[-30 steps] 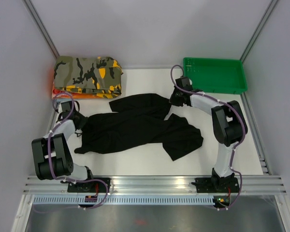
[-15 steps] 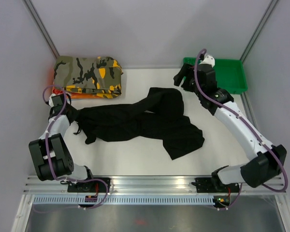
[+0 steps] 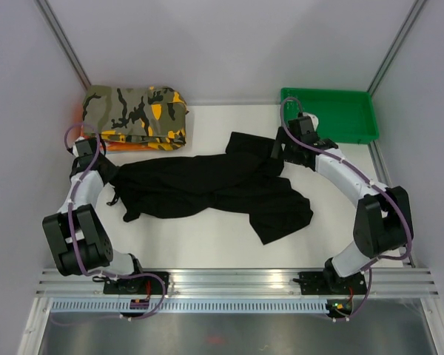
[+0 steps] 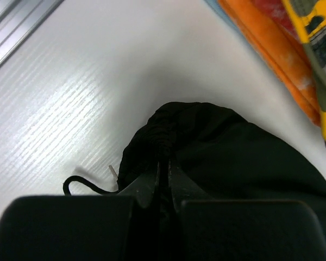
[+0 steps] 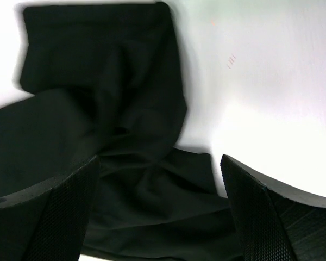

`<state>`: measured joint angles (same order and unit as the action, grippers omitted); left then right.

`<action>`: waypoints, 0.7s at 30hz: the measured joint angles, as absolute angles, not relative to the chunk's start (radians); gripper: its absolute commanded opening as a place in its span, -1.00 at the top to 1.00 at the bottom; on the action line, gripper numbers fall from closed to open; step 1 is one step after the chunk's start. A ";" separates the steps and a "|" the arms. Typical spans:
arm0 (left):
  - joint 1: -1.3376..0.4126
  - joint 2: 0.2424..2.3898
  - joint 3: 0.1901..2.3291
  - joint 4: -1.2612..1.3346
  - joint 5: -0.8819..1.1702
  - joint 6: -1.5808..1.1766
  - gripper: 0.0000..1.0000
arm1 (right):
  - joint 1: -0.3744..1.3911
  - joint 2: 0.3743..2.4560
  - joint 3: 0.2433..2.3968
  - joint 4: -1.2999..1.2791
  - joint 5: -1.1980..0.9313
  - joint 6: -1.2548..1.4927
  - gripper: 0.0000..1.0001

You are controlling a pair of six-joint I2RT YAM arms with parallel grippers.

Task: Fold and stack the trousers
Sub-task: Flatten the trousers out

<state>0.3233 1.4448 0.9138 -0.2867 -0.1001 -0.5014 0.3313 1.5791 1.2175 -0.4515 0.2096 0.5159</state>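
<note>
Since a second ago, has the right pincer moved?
Yes. The right pincer swung away toward the left edge of the green tray, then came back. It now hangs open over the trousers, left of the tray's near corner.

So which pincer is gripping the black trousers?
The left pincer, shut on the gathered end of the plain black soft-fabric trousers; the right pincer stands open above them.

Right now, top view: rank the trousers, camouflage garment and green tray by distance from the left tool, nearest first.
1. trousers: mid-table, waist end gripped in the left tool.
2. camouflage garment: back left, just beyond the tool.
3. green tray: back right corner.
</note>
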 measured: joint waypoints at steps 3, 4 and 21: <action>0.327 1.444 0.975 -0.335 -0.105 -0.478 0.80 | 0.299 1.598 1.131 -0.440 0.192 0.519 -0.96; 0.328 1.442 0.999 -0.351 -0.105 -0.472 0.46 | 0.296 1.594 1.095 -0.445 0.192 0.519 -0.96; 0.331 0.970 0.887 -0.599 0.016 -0.495 -0.99 | 0.299 1.197 0.714 -0.553 0.054 0.702 -0.96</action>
<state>0.3305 0.9695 0.8871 -0.5995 0.0158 -0.4950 0.2989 1.1973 0.7143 -0.5526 0.0544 0.7025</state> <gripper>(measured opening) 0.993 0.979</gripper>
